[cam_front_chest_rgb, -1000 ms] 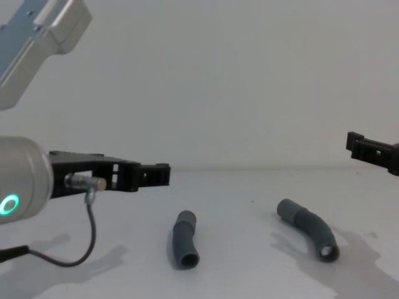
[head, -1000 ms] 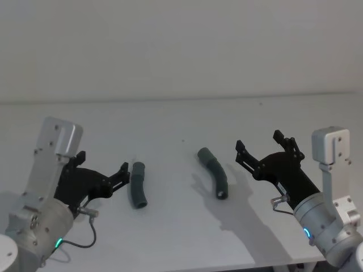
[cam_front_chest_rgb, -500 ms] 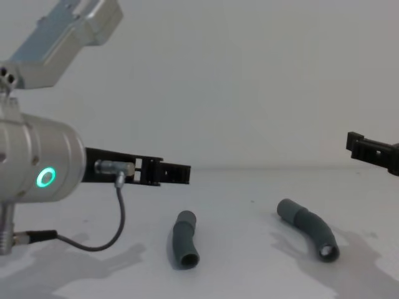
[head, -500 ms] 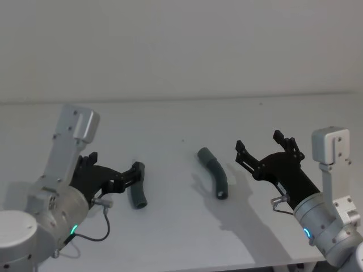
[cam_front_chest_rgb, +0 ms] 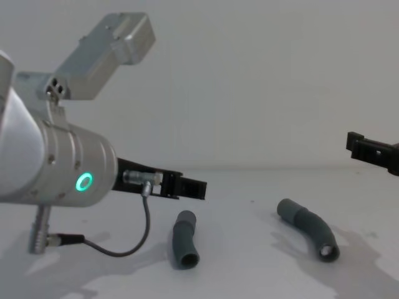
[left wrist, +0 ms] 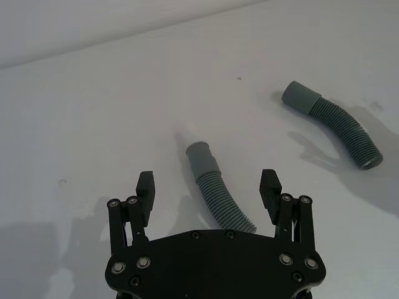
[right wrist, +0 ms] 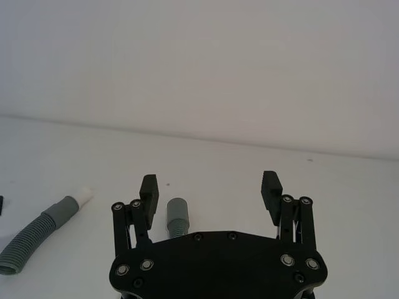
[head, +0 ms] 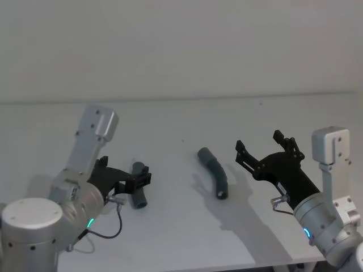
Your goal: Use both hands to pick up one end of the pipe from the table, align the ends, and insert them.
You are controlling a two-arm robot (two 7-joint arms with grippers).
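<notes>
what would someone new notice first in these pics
The left gripper, open on a big silver arm with a green ring light, hovers just over the left hose piece on the table. The right hose piece lies apart from it near the middle. The right gripper hangs open to its right, above the table.

On the table [head: 170, 119], left pincer [head: 143, 178] over grey hose piece [head: 139, 198], right pincer [head: 258, 141] spread near second hose piece [head: 216, 177]

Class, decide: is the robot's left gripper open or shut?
Open. The left gripper appears in its wrist view with fingers spread wide; the ribbed hose piece shows in the gap between them, ungripped.
</notes>
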